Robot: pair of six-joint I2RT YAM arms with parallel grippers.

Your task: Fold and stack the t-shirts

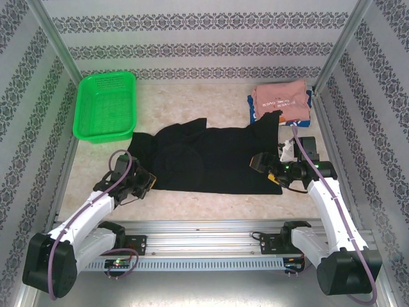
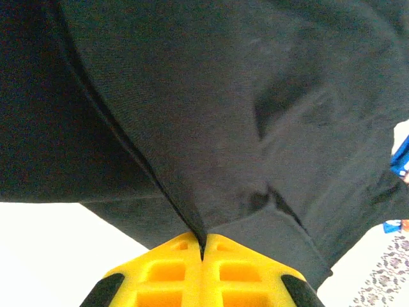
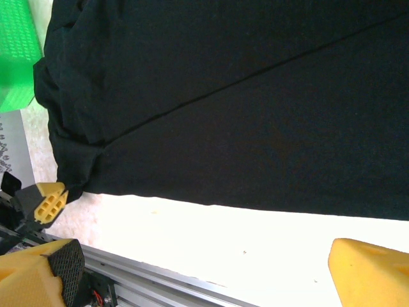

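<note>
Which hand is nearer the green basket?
Left. The left hand, gripping the black shirt, is in front of the green basket; the right hand is at the shirt's opposite end.

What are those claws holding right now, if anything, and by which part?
The left claw pinches the black t-shirt at its near left corner. The right claw is open, holding nothing.

Left gripper (image 2: 202, 248) pinched tight; right gripper (image 3: 206, 274) spread wide.
</note>
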